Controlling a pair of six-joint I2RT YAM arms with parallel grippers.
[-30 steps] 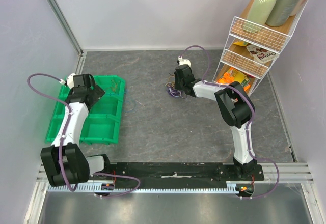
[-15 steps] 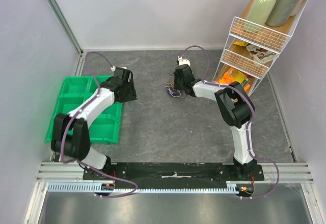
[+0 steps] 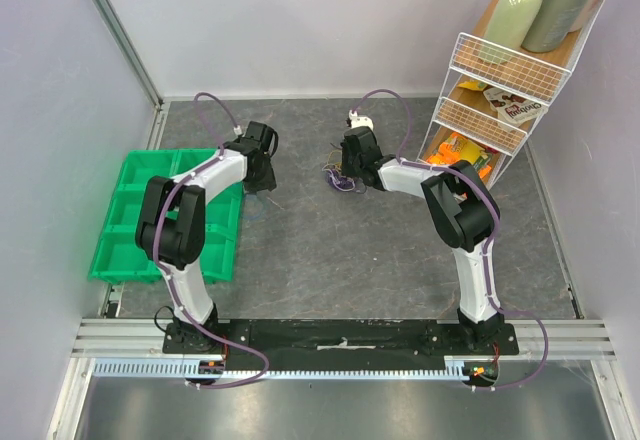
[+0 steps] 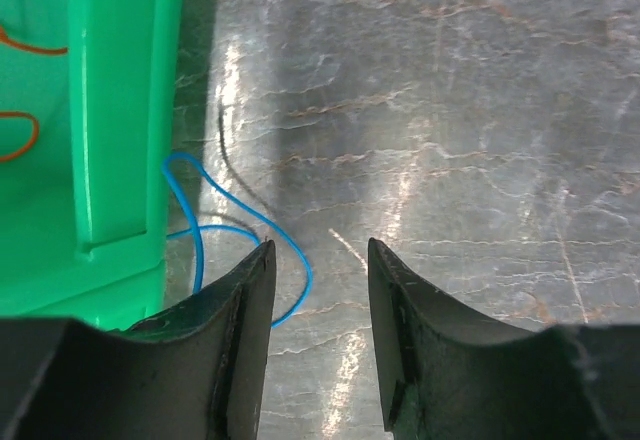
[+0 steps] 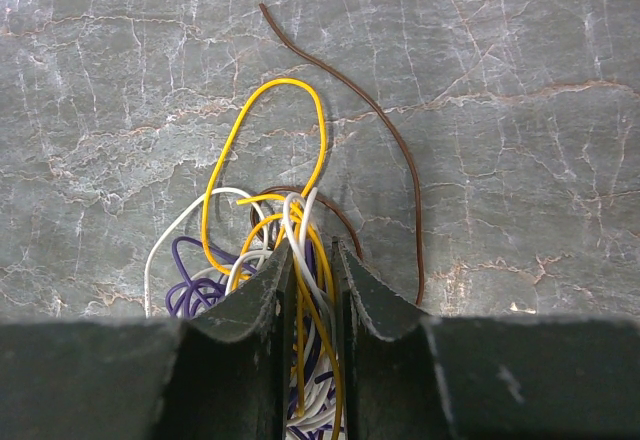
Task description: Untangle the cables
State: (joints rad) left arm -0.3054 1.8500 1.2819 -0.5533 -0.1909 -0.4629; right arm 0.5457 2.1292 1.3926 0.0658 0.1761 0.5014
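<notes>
**Right gripper pinches the bundle; left gripper hangs over one loose strand**

The cable bundle lies on the grey worktop towards the far middle, left of the wire rack. In the top view it shows as a small tangle right under the tip of the right arm.

The right gripper is pointed down into the bundle. Its jaws are drawn nearly together, and yellow and white strands run up through the narrow gap between them, so it has hold of part of the tangle. Purple and white loops crowd against the left finger. A tall yellow loop reaches out beyond the fingertips. A single brown cable arcs out ahead and down past the right finger, lying outside the jaws.

The left gripper is well apart from the bundle, low over the worktop just off the right edge of the green bin. Its jaws stand partly open with a bend of blue cable showing between them; it holds nothing. A blue cable loops on the worktop beside the bin wall and curves in close to the left finger. Its dark shadow lies beside it, running towards the same finger. Inside the bin, orange cables show at the edge of the left wrist view.
</notes>
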